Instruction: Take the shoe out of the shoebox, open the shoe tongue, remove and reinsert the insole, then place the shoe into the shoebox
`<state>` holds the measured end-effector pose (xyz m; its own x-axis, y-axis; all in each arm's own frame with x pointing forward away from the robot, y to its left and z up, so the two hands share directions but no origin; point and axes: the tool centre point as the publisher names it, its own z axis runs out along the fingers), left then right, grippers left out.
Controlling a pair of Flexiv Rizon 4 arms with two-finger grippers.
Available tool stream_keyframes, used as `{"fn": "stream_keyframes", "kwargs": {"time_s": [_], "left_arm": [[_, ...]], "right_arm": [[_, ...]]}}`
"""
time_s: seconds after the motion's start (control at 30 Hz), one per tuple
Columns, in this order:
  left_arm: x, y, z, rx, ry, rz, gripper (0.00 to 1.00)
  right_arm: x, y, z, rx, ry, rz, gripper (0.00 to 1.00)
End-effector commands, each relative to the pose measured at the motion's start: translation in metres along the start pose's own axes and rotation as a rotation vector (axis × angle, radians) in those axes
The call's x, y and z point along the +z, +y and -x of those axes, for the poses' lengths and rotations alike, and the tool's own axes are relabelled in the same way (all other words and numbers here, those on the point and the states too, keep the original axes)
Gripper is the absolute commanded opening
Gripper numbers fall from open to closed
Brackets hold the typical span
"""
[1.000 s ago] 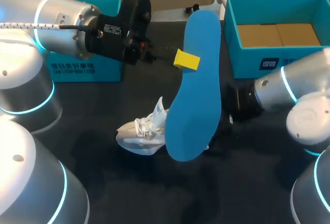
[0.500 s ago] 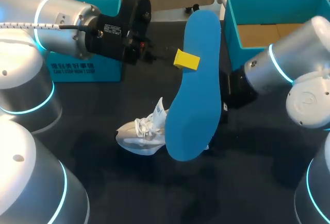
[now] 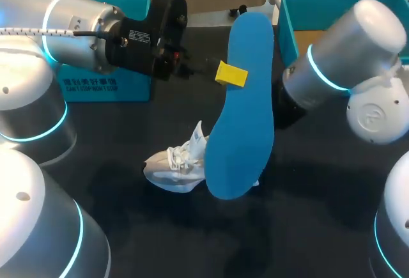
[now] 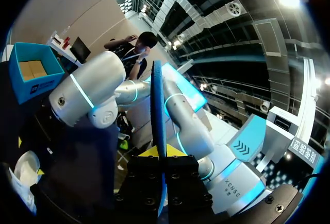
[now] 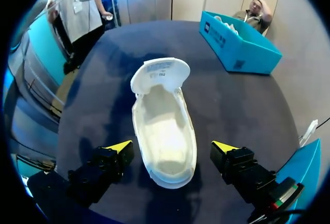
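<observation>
Hanging over the white shoe (image 5: 164, 131), the right gripper (image 5: 171, 147) held its fingers apart. The shoe lay on the dark bench (image 3: 307, 195), tongue lifted, interior pale. The left gripper (image 4: 157, 152) was clamped on the blue insole (image 3: 239, 112), raised over the shoe. A teal shoebox (image 3: 332, 0) stood behind.

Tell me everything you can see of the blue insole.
The insole is a plain bright blue, flat, foot-shaped sheet, foam by its look. It is out of the white shoe and held up off the table by the left gripper, shut on one long edge. The left wrist view shows it edge-on between the fingers. In the head view its lower end overlaps the shoe; whether they touch cannot be told.
</observation>
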<state>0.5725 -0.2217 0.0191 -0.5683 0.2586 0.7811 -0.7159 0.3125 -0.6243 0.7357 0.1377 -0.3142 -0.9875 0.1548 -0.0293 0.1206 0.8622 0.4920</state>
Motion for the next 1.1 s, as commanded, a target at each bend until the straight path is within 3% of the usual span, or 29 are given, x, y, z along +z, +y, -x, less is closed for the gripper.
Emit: {"fn": "stream_keyframes", "kwargs": {"time_s": [0.03,1.1], "left_arm": [[0.0006,0.0014,0.0,0.0,0.0,-0.004,0.0],[0.0006,0.0014,0.0,0.0,0.0,-0.004,0.0]], "right_arm": [[-0.0014,0.0058,-0.0041,0.029,-0.009,-0.218,1.0],[-0.0051,0.0105,-0.0062,0.036,-0.001,-0.28,1.0]]}}
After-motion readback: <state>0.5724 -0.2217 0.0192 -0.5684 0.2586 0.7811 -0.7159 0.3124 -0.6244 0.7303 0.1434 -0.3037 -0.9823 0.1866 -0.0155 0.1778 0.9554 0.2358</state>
